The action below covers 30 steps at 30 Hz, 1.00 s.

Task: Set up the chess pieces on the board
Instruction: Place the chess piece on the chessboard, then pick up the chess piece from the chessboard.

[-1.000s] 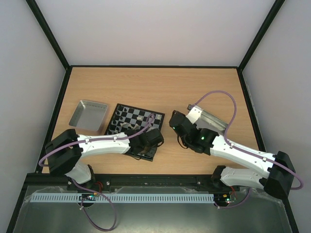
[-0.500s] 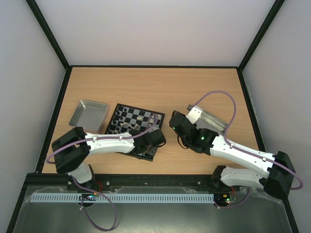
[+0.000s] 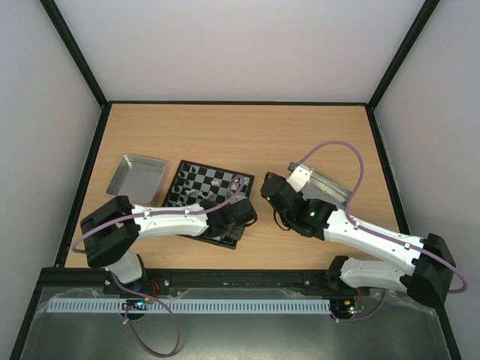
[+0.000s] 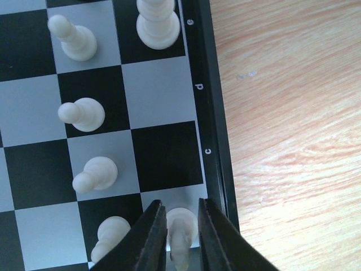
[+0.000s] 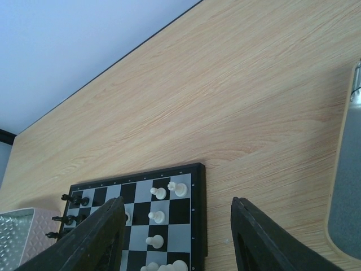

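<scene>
The board (image 3: 196, 180) lies left of centre, its black rim (image 4: 211, 113) running down the left wrist view. My left gripper (image 4: 180, 204) hangs over the board's near right edge (image 3: 234, 229). Its jaws stand slightly open on either side of a cream-white piece (image 4: 181, 226). That piece stands on a grey edge square, with a thin gap at the right finger. Several white pawns (image 4: 83, 114) line the neighbouring file, and a taller white piece (image 4: 158, 25) stands further along. My right gripper (image 5: 177, 202) is wide open and empty, beside the board's right side (image 3: 268, 187). Black pieces (image 5: 73, 199) stand at the far side.
A shallow silver tin (image 3: 135, 178) sits left of the board, also seen in the right wrist view (image 5: 22, 237). A second tin (image 3: 322, 184) lies behind my right arm, its rim (image 5: 345, 186) at the frame's right edge. Black frame rails bound the wooden table (image 3: 247, 135).
My left gripper has shifted slightly toward the board's right edge, and its jaws have parted a little from the white piece. The right arm has stayed still.
</scene>
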Motion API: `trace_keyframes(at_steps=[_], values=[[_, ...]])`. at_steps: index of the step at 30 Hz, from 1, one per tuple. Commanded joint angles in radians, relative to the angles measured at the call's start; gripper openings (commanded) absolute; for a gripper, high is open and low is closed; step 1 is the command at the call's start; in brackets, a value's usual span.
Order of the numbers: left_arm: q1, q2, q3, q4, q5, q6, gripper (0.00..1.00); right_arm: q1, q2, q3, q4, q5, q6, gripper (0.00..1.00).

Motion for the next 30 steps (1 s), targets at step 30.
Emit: trace_keyframes(at_steps=[30], values=[[0.729,-0.747,-0.016,0.029,-0.083,0.169,0.53,0.097,0.739,0.491,0.184,-0.702,-0.465,0.41]])
